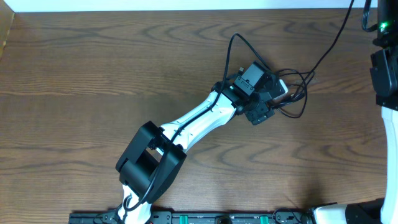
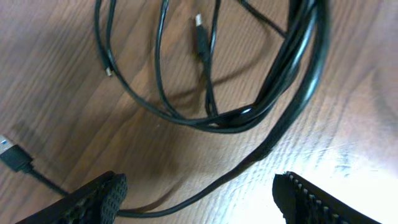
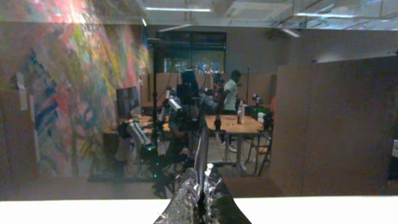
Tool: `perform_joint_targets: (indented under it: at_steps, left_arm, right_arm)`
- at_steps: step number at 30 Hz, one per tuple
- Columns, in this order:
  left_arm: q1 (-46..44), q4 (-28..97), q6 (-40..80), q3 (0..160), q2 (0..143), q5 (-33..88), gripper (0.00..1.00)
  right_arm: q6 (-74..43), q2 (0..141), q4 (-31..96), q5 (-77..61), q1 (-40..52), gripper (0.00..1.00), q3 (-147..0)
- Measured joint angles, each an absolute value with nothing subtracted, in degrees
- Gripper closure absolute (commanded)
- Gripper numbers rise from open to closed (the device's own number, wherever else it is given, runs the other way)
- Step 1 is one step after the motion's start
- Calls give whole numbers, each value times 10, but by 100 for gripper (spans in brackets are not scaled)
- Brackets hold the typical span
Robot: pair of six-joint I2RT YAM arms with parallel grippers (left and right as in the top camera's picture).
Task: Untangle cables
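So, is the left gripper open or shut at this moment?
Open: the fingers of the left gripper stand wide apart above the cables, and nothing is pinched between them.

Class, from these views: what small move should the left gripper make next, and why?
Probably lower and close. The left gripper is open, and one loose strand of the cables crosses between its fingers, lying separate from the others.
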State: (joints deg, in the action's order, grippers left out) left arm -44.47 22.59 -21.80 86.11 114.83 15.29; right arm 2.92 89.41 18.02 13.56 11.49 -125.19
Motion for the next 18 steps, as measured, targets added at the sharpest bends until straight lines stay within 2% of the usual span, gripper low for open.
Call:
perform_joint_targets:
  at_steps: [4,6,8,9,10,18]
  left_arm:
    - [-446,221,-208,861,1149,167,23]
    - [-447,215,-205,861,1155,175,36]
    - [-451,210,-197,861,1169,182,44]
    - [-454,210,-197,861,1176,184,61]
    - [-456,210,-197,861,1183,186,92]
    - [-458,241,-180,861,1185,183,92]
  right_arm:
    - [29,894,181,135,115,99,-1252]
    - [29,894,182,135,115,99,-1252]
    - [29,894,182,135,115,99,-1252]
    - [29,894,182,135,115,99,-1252]
    - [29,894,182,134,115,99,-1252]
    - [29,894,194,134,115,99,-1252]
